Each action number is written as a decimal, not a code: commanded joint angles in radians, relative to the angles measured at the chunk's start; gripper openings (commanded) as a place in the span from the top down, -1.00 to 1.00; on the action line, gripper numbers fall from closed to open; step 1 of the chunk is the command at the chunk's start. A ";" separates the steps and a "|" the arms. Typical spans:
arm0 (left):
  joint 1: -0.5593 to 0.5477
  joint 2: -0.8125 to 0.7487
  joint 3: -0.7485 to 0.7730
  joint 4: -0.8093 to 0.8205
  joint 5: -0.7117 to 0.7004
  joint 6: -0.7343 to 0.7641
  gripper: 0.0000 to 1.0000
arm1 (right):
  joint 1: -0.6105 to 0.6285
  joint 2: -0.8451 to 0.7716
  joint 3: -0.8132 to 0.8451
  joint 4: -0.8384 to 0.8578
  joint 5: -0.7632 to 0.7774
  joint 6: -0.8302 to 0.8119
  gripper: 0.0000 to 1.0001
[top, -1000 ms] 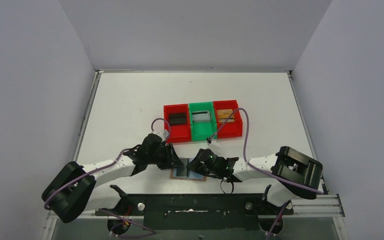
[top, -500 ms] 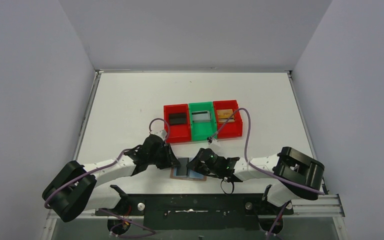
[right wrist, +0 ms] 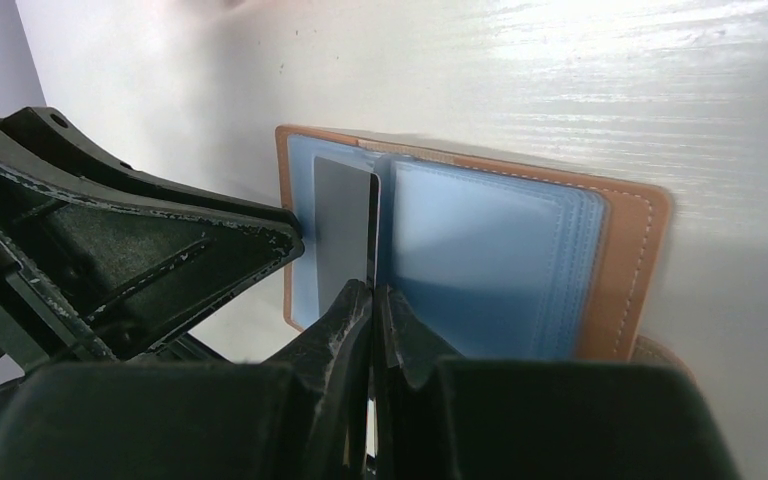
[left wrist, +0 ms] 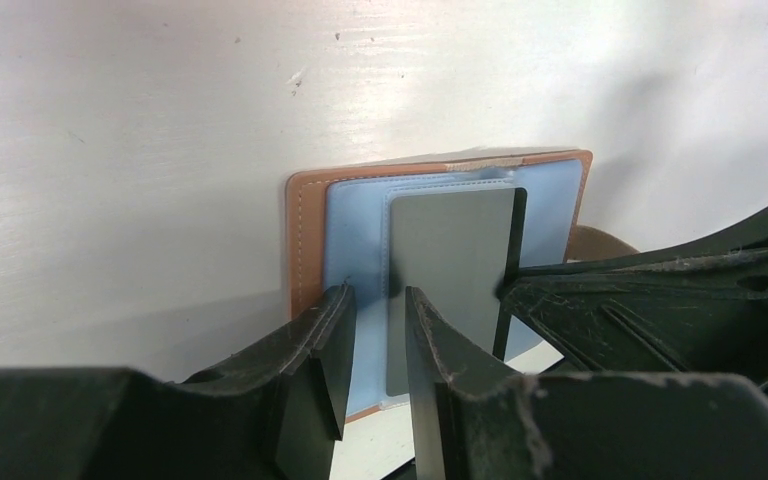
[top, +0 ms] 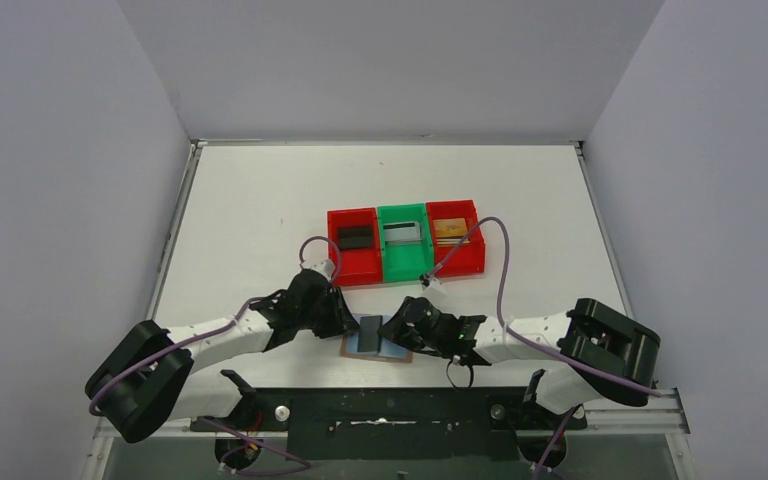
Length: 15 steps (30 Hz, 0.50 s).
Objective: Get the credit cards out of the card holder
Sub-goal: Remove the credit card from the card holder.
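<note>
The tan card holder (top: 400, 353) (left wrist: 305, 235) lies open near the table's front edge, blue sleeves up. A grey credit card (left wrist: 450, 260) (right wrist: 345, 215) stands partly out of the left sleeve, tilted up on one long edge. My right gripper (right wrist: 372, 290) (top: 397, 330) is shut on that card's raised edge. The left gripper (left wrist: 377, 297) (top: 345, 322) is open a narrow gap, its fingertips down on the holder's left page at the card's left edge, with both blue sleeve and grey card showing between them. Black (top: 355, 238), silver (top: 401, 233) and gold (top: 448, 232) cards lie in the bins.
Three bins stand in a row mid-table behind the holder: red (top: 353, 268), green (top: 403, 268), red (top: 460, 264). Purple cables loop from both wrists toward the bins. The black mounting rail (top: 380, 405) runs just in front of the holder.
The left gripper's jaws have narrowed over the holder's left page. The right arm's elbow has shifted a little to the right, its gripper staying shut on the card.
</note>
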 commanded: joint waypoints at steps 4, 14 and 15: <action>-0.016 0.026 -0.004 -0.099 -0.075 0.037 0.49 | -0.006 -0.032 0.024 -0.129 0.065 0.020 1.00; -0.019 0.010 0.014 -0.117 -0.082 0.041 0.46 | -0.007 -0.083 -0.051 -0.071 0.070 0.044 1.00; -0.021 0.002 0.021 -0.120 -0.086 0.042 0.44 | -0.006 -0.085 -0.063 -0.054 0.066 0.046 1.00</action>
